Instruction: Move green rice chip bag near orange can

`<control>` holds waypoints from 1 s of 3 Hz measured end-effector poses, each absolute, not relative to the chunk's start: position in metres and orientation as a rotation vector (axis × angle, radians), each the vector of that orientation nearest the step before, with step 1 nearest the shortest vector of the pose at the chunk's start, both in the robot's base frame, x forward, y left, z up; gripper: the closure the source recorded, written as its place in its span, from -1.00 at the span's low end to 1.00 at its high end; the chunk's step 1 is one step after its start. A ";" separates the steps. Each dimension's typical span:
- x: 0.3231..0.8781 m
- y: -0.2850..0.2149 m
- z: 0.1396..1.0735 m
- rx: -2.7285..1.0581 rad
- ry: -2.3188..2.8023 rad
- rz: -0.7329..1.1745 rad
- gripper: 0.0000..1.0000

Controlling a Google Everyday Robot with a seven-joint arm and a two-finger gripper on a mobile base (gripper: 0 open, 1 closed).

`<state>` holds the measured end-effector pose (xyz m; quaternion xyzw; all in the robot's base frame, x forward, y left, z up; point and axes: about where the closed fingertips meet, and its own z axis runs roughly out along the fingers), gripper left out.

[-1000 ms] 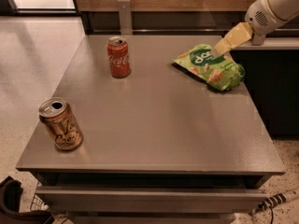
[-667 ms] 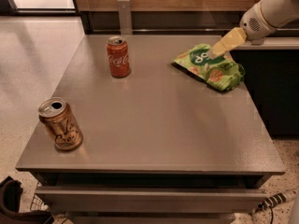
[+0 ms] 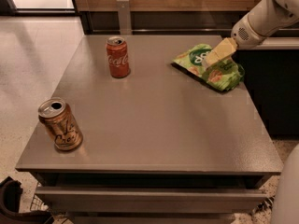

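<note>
- Camera view: grey table (image 3: 163,125) seen from its front edge, looking down at an angle.
- Green rice chip bag (image 3: 225,76) lies flat at the far right corner of the tabletop, its right end close to the table's right edge. Dark-green round logo faces up on the left part, chip pictures toward the right.
- Gripper (image 3: 209,61) comes in from the upper right on the white arm (image 3: 266,20) and slopes down-left. Its pale yellowish tip sits over the middle of the bag, just right of the logo.
- Tip looks like it touches the bag's top face, but from this angle I can't confirm contact or a small gap.
- Grip state: cannot tell. No sign that the bag is lifted; it rests on the table.
- Orange can (image 3: 60,125) stands at the near left corner, top open, leaning slightly left, dark script on its side. Well apart from the bag, on the opposite diagonal of the table.
- Red Coca-Cola can (image 3: 117,57) stands upright at the far left-centre, between the two along the table's width but nearer the back edge, clear of both.
- Grey upright post (image 3: 124,15) stands behind the table's back edge, just behind the red can.
- Drawer front (image 3: 149,197) shows under the tabletop's near edge.
- Dark object (image 3: 14,204) sits on the floor at bottom left; can't identify it.
</note>
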<state>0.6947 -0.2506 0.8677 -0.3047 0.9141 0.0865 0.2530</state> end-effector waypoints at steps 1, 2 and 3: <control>0.683 -0.246 0.849 -0.836 2.551 0.251 -1.00; 0.675 -0.241 0.827 -0.806 2.594 0.297 -1.00; 0.675 -0.239 0.823 -0.809 2.599 0.302 -0.67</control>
